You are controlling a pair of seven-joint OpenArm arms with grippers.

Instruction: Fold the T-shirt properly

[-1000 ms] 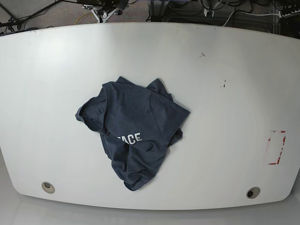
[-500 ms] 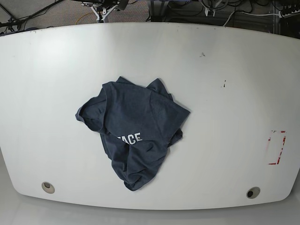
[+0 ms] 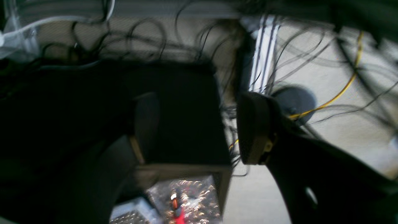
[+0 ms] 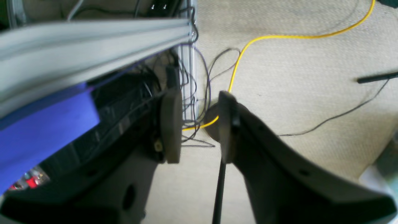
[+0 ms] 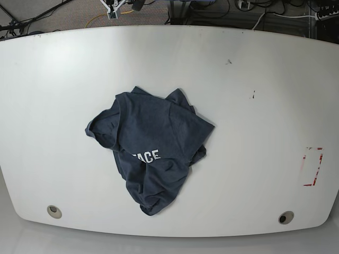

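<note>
The T-shirt (image 5: 151,148) lies crumpled in a dark navy heap on the middle of the white table (image 5: 254,116), with part of its white lettering (image 5: 146,156) showing. Neither gripper is over the table in the base view. In the left wrist view my left gripper (image 3: 199,130) is partly open, holding nothing, and faces dark equipment and cables off the table. In the right wrist view my right gripper (image 4: 198,127) stands open with a narrower gap, nothing between its fingers (image 4: 171,124), above carpet and a yellow cable (image 4: 248,46).
Two round holes (image 5: 54,211) (image 5: 286,217) sit near the table's front corners. A red marked rectangle (image 5: 313,166) is at the right edge. Cables and stands crowd the floor beyond the far edge (image 5: 238,8).
At the top edge of the base view, a small piece of arm hardware has slid upward, almost out of frame. The T-shirt has not moved.
</note>
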